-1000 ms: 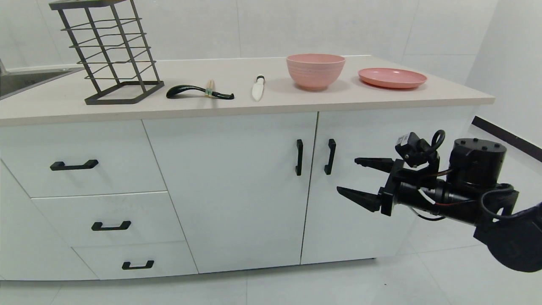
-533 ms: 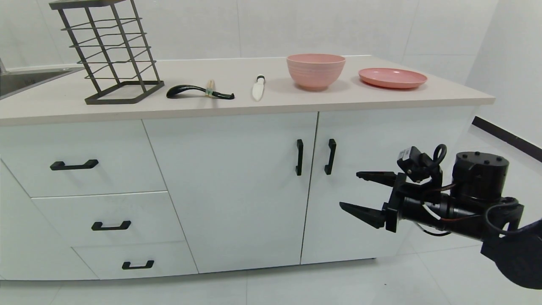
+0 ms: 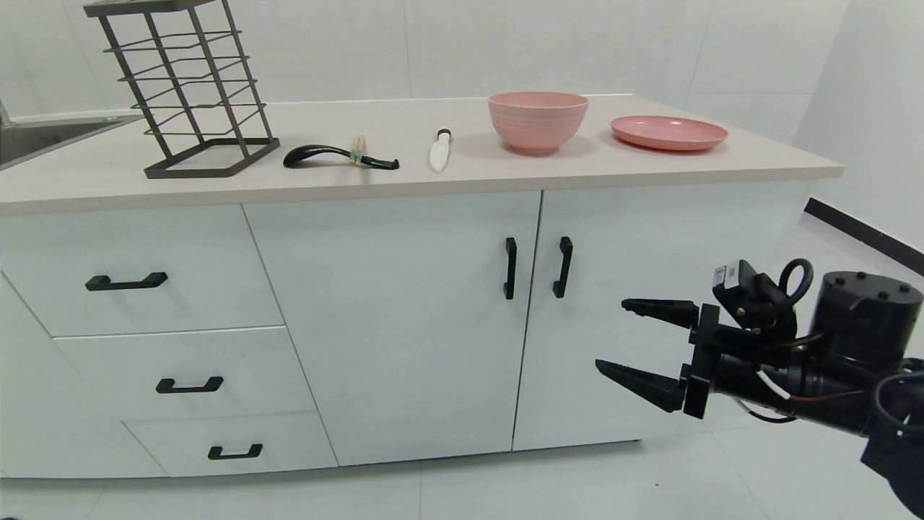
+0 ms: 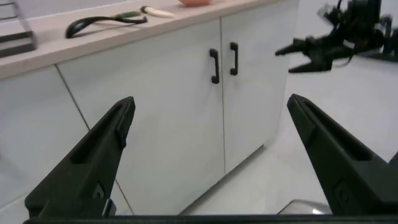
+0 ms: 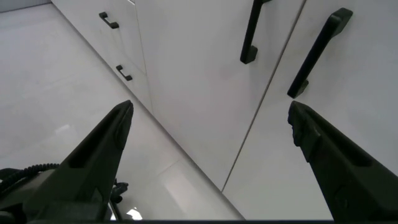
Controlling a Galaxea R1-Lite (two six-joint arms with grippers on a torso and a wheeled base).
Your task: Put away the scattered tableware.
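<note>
Pink bowl (image 3: 538, 120) and plate (image 3: 668, 133) on counter (image 3: 650, 170), right end effector (image 3: 611, 334) spread, left end effector (image 4: 210, 101) spread

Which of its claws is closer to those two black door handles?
Right. The right gripper hangs open a little below and beside the door handles; the left gripper, also open, sits farther back from them.

Rack (image 3: 189, 87): black wire metal, matt. Countertop (image 3: 650, 170): beige, smooth, matt. Bowl (image 3: 538, 120) and plate (image 3: 669, 133): pink, smooth, low sheen, look plastic. Spoon (image 3: 309, 154): glossy black. Chopsticks (image 3: 357, 150): pale wood. Cabinet doors (image 3: 390, 325): white, smooth, satin. Handles (image 3: 510, 268): matt black. Floor tiles (image 3: 577, 484): glossy.
</note>
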